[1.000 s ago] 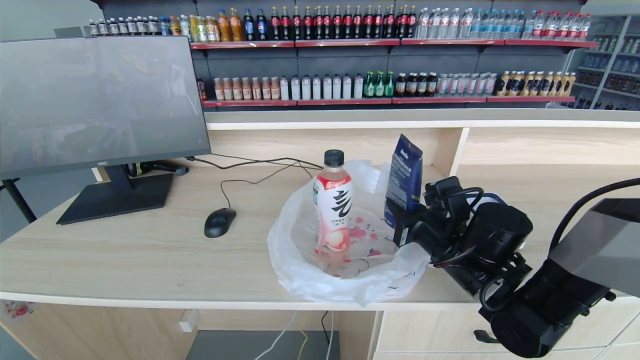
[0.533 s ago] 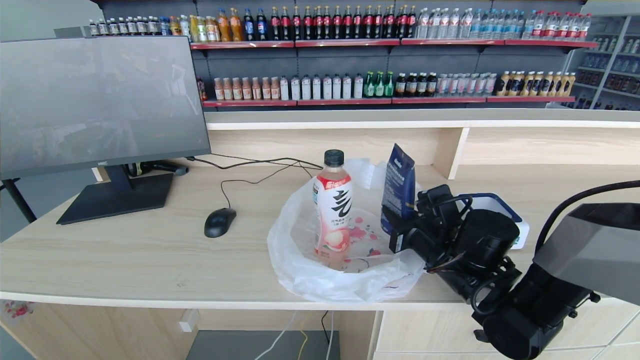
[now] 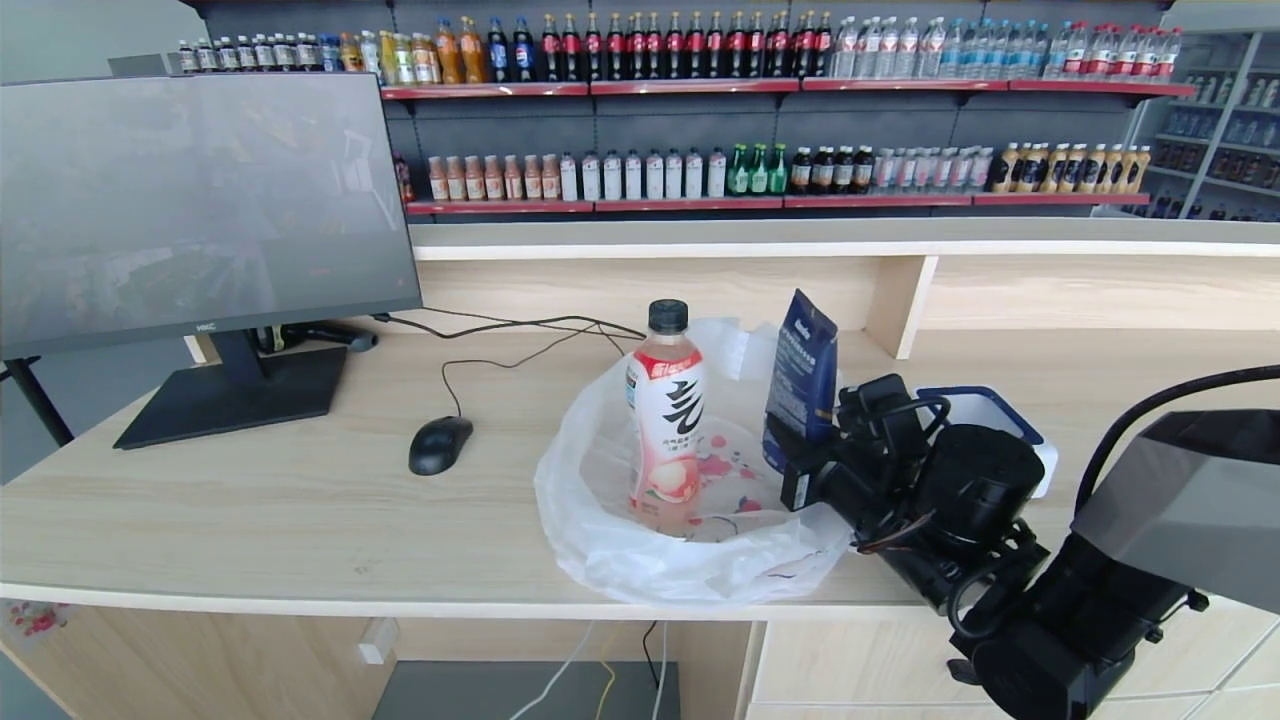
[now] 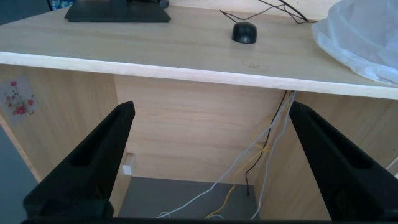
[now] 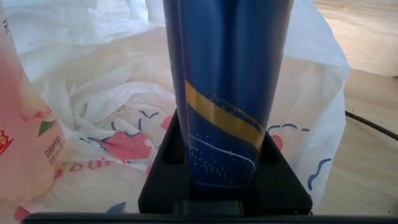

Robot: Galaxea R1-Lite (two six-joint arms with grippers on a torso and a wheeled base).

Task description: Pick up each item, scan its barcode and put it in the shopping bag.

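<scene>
Below counter [image 3: 250,510] front edge: left gripper [image 4: 211,162], fingers spread wide, nothing held, out of the work. At 3 o'clock of bag [image 3: 600,520]: right gripper [image 5: 224,186], fingers clamped on the lower sides of pouch [image 3: 803,375]. The pouch is upright inside the bag's right side; whether its base rests on anything cannot be told. At bag centre: bottle [image 3: 665,420], upright, at 9 o'clock of the pouch, near but apart. Step judged: bagging the pouch. Recommended handling: hold it where it is and keep it vertical. Keep clear of the bottle, since a nudge could tip it. Part the fingers only once the base is borne, then withdraw toward 3 o'clock without snagging the loose film. Farther off: mouse [image 3: 439,444] at 9 o'clock of the bag, and monitor [image 3: 190,200] at 10 o'clock.
</scene>
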